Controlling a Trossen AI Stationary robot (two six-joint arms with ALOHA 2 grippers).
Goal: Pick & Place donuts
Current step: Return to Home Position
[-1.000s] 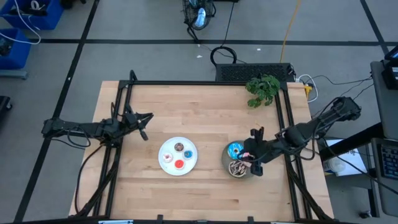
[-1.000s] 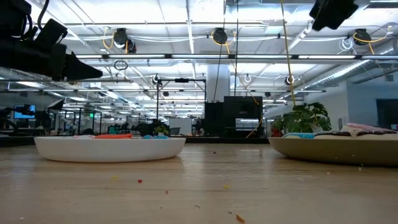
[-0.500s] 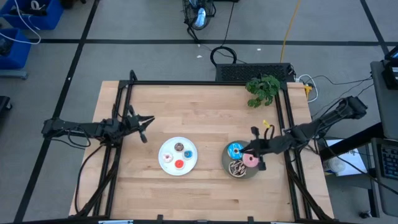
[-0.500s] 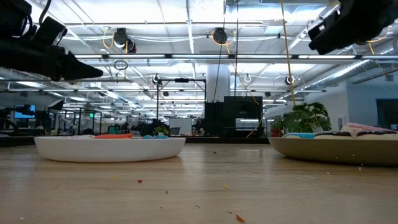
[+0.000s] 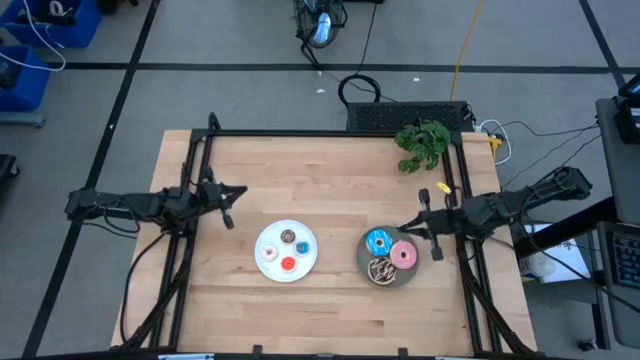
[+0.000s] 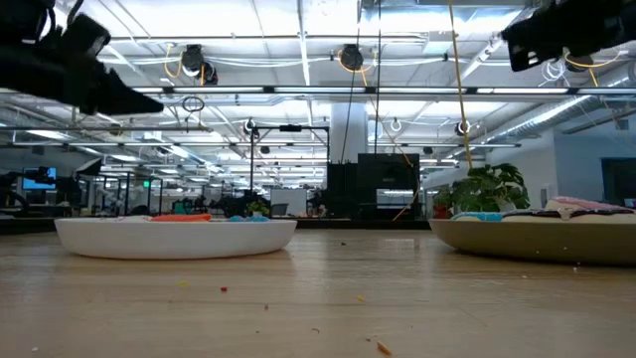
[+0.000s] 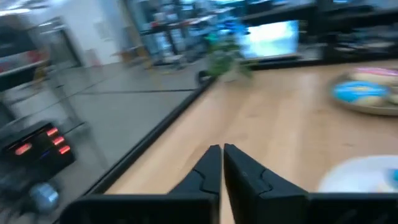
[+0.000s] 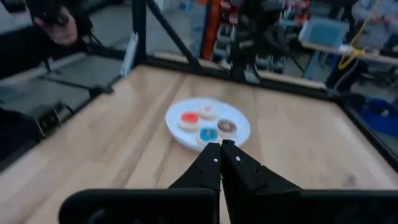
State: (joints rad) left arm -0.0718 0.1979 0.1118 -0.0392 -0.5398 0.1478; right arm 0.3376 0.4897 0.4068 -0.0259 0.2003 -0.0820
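high view: left gripper [image 5: 228, 194] hangs over the wooden table [image 5: 330, 170], left of the white plate [image 5: 310, 258]. right gripper [image 5: 410, 228] sits above the far right rim of the grey plate [image 5: 364, 262]. tiny brown donut [image 5: 288, 237], tiny red donut [image 5: 288, 264] and tiny blue donut [image 5: 302, 247] lie on the white plate. large blue donut [image 5: 377, 241], pink donut [image 5: 404, 256] and drizzled dark donut [image 5: 381, 270] lie on the grey plate.
low view: both plates flat on the wood, both arms high above.
left wrist view: jaws pressed together, nothing between them.
right wrist view: jaws pressed together, empty, facing the white plate.

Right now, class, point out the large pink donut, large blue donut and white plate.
large pink donut [image 5: 399, 259], high view, its ring
large blue donut [image 5: 372, 243], high view, its ring
white plate [image 5: 311, 260], high view, bare rim
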